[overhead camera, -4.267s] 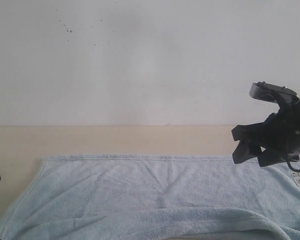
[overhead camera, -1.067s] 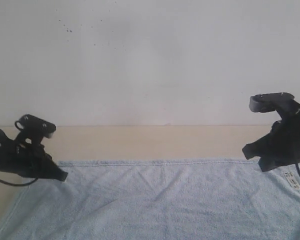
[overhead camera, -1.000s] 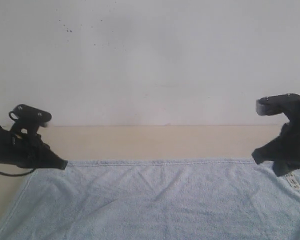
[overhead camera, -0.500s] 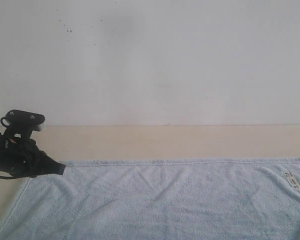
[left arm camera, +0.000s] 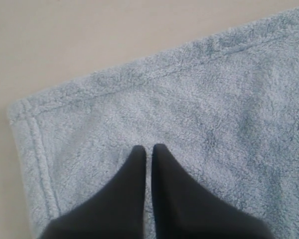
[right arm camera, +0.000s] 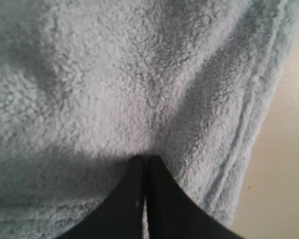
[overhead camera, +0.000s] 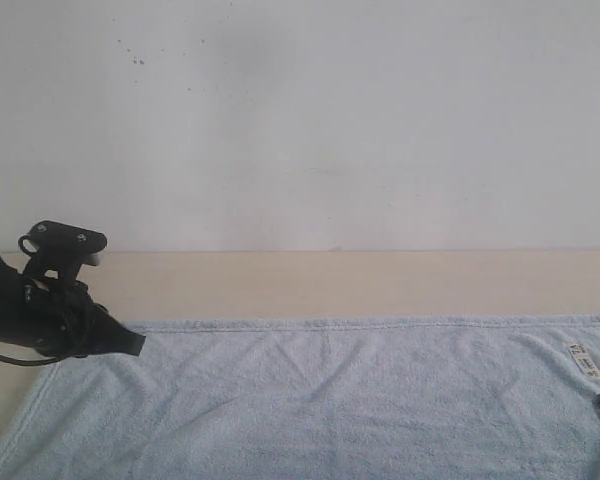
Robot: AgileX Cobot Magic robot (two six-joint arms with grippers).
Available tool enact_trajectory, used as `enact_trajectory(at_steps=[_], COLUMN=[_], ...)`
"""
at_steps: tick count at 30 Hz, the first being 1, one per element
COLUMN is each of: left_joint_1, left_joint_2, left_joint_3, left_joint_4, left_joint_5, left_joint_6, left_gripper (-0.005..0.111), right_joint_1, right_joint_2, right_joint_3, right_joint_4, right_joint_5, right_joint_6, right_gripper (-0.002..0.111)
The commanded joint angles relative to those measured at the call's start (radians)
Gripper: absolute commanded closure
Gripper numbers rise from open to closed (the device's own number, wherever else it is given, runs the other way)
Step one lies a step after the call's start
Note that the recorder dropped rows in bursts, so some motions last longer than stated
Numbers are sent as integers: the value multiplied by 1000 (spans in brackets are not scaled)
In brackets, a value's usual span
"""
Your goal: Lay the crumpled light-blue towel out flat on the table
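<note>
Left arm (overhead camera: 20, 315): black, entering low from the left edge of the exterior view, sloping down toward its tip, with the camera mount (overhead camera: 65, 240) raised above the wrist.
Left gripper (left arm camera: 147, 149): fingers pressed together, a hairline slit between them.
Right gripper (right arm camera: 145, 160): fingers likewise closed, tip to tip. The exterior view shows only a dark sliver at the right edge, seemingly this gripper.
</note>
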Motion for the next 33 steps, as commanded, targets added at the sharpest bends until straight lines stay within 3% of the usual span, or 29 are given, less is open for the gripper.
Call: enact_trajectory(at_steps=[1, 9, 23, 28, 33], left_joint_1=[-17, -17, -17, -17, -15], left_joint_2=[-2, -2, -39, -195, -388], left_joint_3=[4, 4, 2, 2, 4], left_joint_4=[-4, -2, -5, -5, -10], left_joint_5=[-27, -40, -54, -31, 4], left_joint_6=[12, 12, 12, -81, -273], left_gripper=[103, 103, 103, 103, 103], right_joint_1=[-2, -4, -2, -2, -2], right_joint_2=[41, 41, -18, -91, -187], right_joint_3=[3, 3, -104, -190, -189], right_joint_4=[-17, -164, -163, -155, -92], right_joint_5=[2, 154, 85, -31, -302], right_joint_6=[5, 115, 175, 196, 350], right_gripper=[107, 107, 107, 107, 107])
